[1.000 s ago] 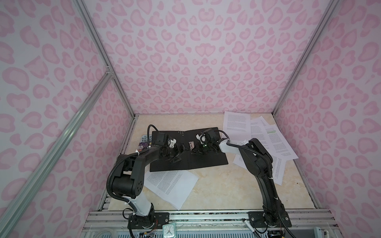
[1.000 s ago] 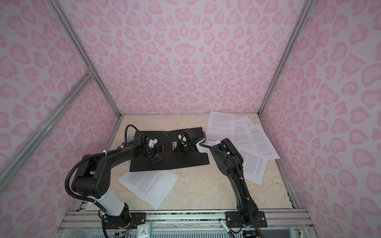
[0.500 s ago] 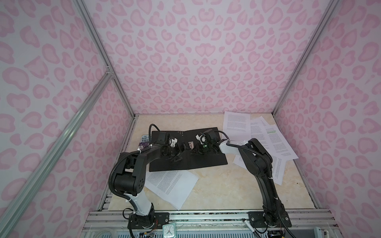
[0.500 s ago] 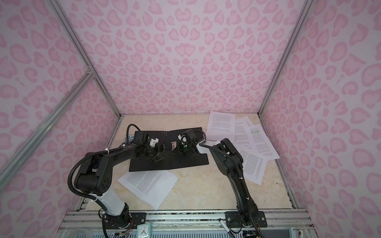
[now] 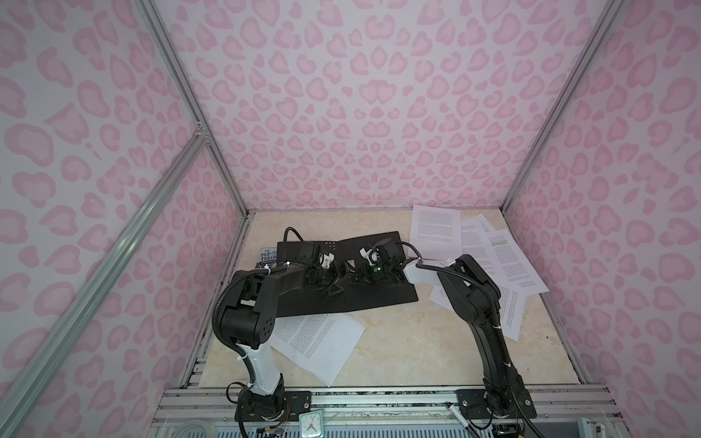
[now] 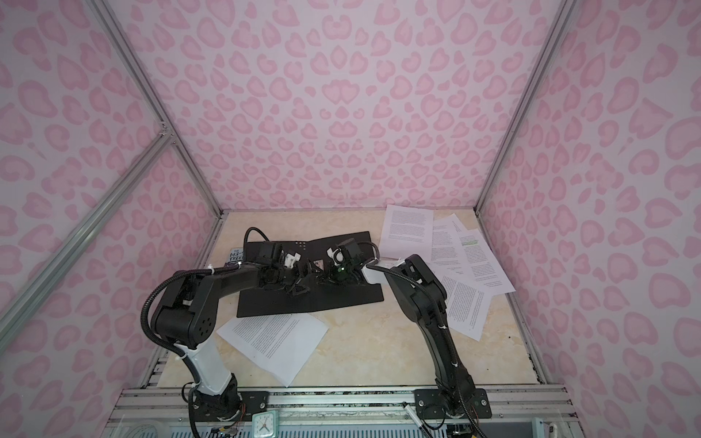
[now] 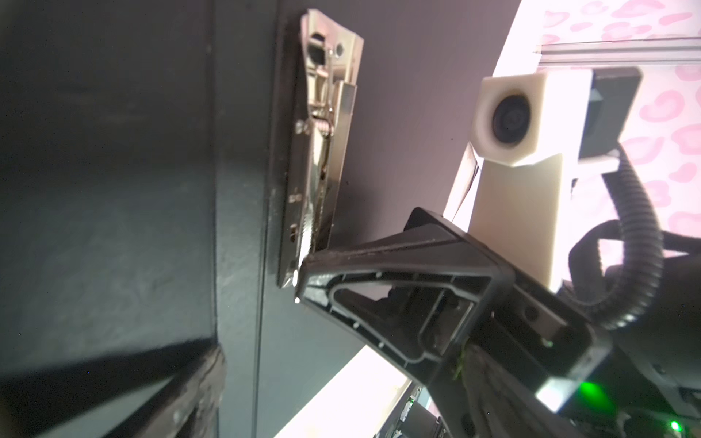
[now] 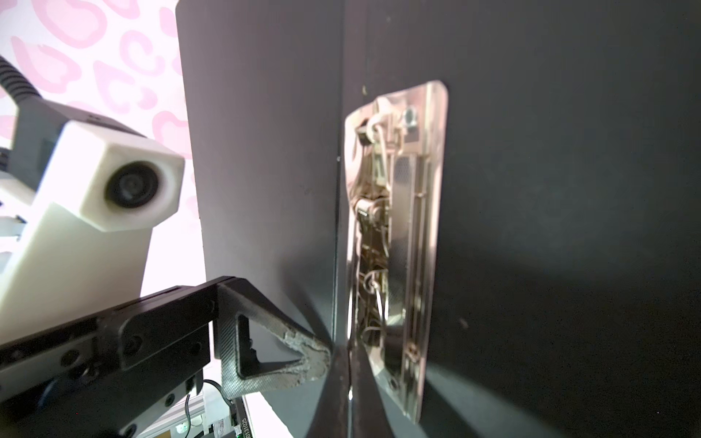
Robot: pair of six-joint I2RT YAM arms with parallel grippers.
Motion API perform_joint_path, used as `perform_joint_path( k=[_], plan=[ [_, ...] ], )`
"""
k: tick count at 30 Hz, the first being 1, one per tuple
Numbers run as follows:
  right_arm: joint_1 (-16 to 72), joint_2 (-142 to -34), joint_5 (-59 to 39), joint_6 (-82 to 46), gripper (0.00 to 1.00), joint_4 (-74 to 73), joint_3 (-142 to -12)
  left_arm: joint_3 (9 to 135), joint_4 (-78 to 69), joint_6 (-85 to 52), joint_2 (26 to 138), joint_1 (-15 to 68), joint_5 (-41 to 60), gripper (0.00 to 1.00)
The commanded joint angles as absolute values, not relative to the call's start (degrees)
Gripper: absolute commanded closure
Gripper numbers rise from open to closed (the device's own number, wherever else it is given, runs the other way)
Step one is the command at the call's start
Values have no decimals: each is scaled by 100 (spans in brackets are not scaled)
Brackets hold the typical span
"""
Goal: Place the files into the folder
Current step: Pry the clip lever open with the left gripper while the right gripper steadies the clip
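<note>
The folder [image 5: 375, 299] lies open and flat on the table [image 5: 398, 352], a little toward 11 o'clock from the table's middle in both top views. Its metal clip [image 7: 322, 151] runs along the fold.

My right gripper [image 7: 303, 280] is clenched, its tips pressed together against one end of that clip. I cannot tell whether it pinches any part of it.

My left gripper [image 5: 335, 281] reaches in from 9 o'clock with its jaws spread wide and nothing between them. One of its fingers [image 8: 273, 349] sits just beside the same end of the clip, over the folder's inner face. The two grippers face each other closely above the fold.

The files [image 5: 436, 227] all lie outside the folder. Most are fanned in a loose heap at 2 o'clock from it, one of them bearing a green line [image 5: 497, 242]. A single sheet [image 5: 315, 341] lies at 6 o'clock, its far edge at the folder's near edge.

A colourful book [image 5: 268, 257] peeks out at the folder's 9 o'clock edge.
</note>
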State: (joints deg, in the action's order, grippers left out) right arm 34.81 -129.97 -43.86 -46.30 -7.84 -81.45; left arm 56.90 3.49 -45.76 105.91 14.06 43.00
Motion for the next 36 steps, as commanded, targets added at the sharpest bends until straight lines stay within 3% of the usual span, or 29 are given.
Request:
perform_joint_path(
  k=[1, 15, 21, 24, 28, 36],
  plan=[
    [3457, -13096, -4139, -4464, 100, -449, -8048, 5723, 244, -4639, 10714, 1424, 4269, 1],
    [3305, -13256, -3501, -4123, 100, -168, -7686, 5695, 758, -4377, 10867, 1424, 3863, 0],
    [3261, -12885, -3945, -4236, 100, -644, -7711, 5670, 791, -4350, 10931, 1424, 3797, 0],
    [3253, -12700, -4274, -4412, 86, -1151, -7636, 5660, 776, -4377, 10934, 1424, 3776, 0],
    [3180, -12538, -4429, -4621, 78, -1634, -7425, 5678, 743, -4392, 10932, 1423, 3777, 0],
    [3103, -12439, -4447, -4685, 75, -1849, -7044, 6018, 723, -4270, 10759, 1423, 4201, 2]
  ],
)
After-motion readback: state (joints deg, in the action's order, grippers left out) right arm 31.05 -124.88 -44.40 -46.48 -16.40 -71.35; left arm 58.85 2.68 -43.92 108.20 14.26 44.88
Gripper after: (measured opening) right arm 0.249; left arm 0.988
